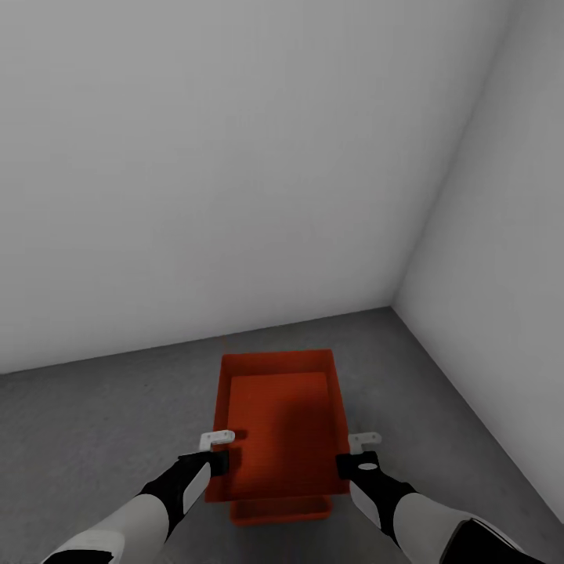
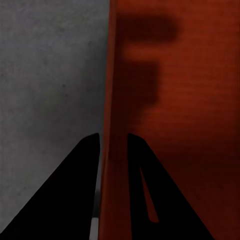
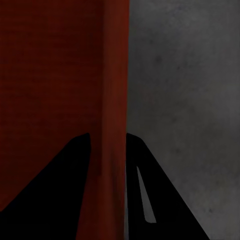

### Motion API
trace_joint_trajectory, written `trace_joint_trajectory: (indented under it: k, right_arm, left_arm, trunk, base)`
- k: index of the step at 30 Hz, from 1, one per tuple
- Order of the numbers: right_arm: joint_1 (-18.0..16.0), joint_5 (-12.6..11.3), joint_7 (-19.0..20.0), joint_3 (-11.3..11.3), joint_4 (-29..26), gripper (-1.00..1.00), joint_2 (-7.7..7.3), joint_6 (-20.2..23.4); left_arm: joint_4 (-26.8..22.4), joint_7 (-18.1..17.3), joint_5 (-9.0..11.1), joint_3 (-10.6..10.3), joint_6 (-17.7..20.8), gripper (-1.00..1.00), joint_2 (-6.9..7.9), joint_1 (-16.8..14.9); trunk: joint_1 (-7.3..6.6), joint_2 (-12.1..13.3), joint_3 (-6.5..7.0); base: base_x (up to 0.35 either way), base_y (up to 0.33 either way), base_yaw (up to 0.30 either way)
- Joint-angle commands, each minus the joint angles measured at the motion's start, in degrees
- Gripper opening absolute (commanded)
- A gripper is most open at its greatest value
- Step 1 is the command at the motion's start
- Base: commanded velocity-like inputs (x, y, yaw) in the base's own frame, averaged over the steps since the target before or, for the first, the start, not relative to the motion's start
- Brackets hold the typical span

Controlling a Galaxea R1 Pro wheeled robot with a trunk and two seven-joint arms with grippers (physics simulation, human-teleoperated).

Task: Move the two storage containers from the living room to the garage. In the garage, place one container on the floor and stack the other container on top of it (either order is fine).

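In the garage corner, over the dark grey floor, the upper container is clamped by the left gripper and right gripper on opposite walls and should be lowered level, squarely onto the lower container peeking out at 6 o'clock.

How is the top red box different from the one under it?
The upper container is gripped on both side walls by the left gripper and right gripper; the lower container is untouched. The upper shows its whole inside; the lower shows just a near edge. Both are orange-red.
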Motion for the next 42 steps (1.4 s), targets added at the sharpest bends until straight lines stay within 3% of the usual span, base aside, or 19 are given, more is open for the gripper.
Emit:
trace_joint_trajectory:
  k: [1,42]
  right_arm:
    - [-0.04,-0.86,-0.66,-1.77,1.19,-1.0,-0.55,-0.01]
    - [-0.04,-0.77,-0.66,-1.72,1.19,-1.0,-0.42,0.21]
  left_arm:
    - [-0.31,0.74,0.34,0.31,0.35,-1.0,0.05,-0.03]
    - [-0.32,0.74,0.34,0.31,0.35,-1.0,0.05,-0.03]
  trunk:
    - [0.03,-0.11,-0.19]
    - [0.03,-0.11,-3.45]
  base:
    - [0.0,0.0,-0.003]
    - [0.0,0.0,0.0]
